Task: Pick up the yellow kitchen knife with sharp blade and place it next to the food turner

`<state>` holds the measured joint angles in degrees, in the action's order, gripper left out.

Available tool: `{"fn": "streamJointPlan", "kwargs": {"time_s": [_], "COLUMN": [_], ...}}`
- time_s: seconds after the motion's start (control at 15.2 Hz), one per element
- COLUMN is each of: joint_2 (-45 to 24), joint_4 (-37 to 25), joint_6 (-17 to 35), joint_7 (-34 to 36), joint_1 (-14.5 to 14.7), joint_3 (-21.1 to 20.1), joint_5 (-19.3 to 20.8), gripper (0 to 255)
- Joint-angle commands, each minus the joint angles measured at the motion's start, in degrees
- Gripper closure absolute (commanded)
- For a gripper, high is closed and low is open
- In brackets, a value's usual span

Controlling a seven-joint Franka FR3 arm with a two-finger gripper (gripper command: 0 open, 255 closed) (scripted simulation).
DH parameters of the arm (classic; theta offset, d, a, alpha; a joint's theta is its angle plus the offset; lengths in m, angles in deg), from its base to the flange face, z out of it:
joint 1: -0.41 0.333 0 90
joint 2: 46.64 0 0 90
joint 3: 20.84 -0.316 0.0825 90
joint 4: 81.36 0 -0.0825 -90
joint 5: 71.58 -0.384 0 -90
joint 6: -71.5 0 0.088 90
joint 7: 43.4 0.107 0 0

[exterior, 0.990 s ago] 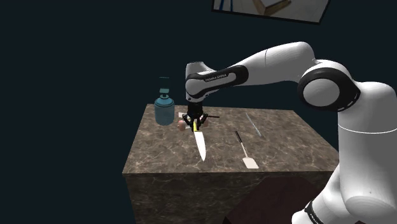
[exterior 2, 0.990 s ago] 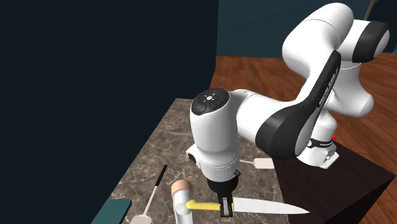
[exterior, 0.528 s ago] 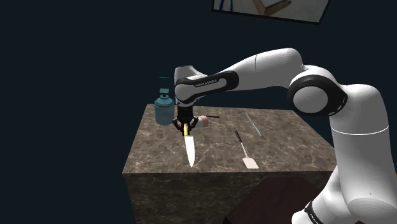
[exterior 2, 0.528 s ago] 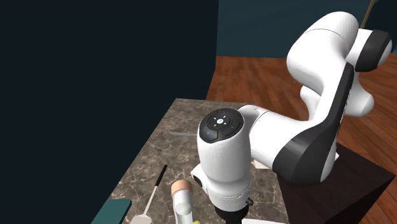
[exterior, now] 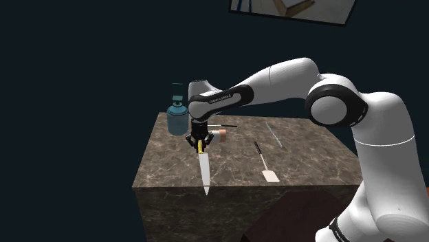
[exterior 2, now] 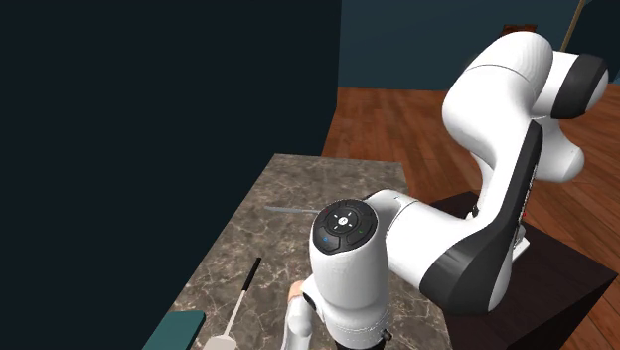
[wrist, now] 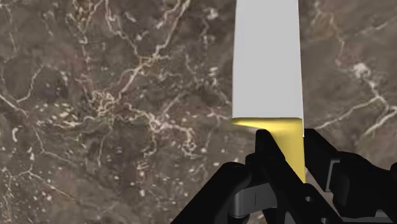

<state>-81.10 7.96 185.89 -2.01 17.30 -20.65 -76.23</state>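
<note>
The knife [exterior: 203, 168] has a yellow handle and a long pale blade. My gripper [exterior: 199, 141] is shut on the handle and holds the knife above the marble counter [exterior: 302, 158], near its left part in the shoulder view. The blade points toward the counter's front edge. In the wrist view the fingers [wrist: 270, 153] clasp the yellow handle [wrist: 287, 141] and the blade [wrist: 267, 60] runs away from them over the marble. The food turner [exterior: 264, 162], black-handled with a white head, lies to the right of the knife in the shoulder view.
A teal soap bottle [exterior: 177, 118] stands at the counter's back left corner. Behind the gripper lies a small cylinder with a pinkish end [exterior: 220, 133]. A thin grey utensil [exterior: 275, 135] lies at the back right. Another black-handled utensil [exterior 2: 241, 294] shows in the second exterior view. The dark stand [exterior: 295, 216] sits in front.
The gripper has carried the knife toward the shoulder view's left. The blade has swung to point more straight at the front edge. The arm has stretched out further.
</note>
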Motion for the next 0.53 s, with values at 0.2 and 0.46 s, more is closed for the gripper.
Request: {"fn": "streamJointPlan", "kwargs": {"time_s": [0.2, 0.46], "joint_2": [-1.35, -1.35], "joint_4": [0.57, 0.57], "joint_6": [1.56, 1.56], "joint_7": [-0.2, -0.2], "joint_1": [-0.05, -0.05], "joint_3": [0.0, 0.0], "joint_5": [-0.04, -0.04], "gripper": [255, 255]}}
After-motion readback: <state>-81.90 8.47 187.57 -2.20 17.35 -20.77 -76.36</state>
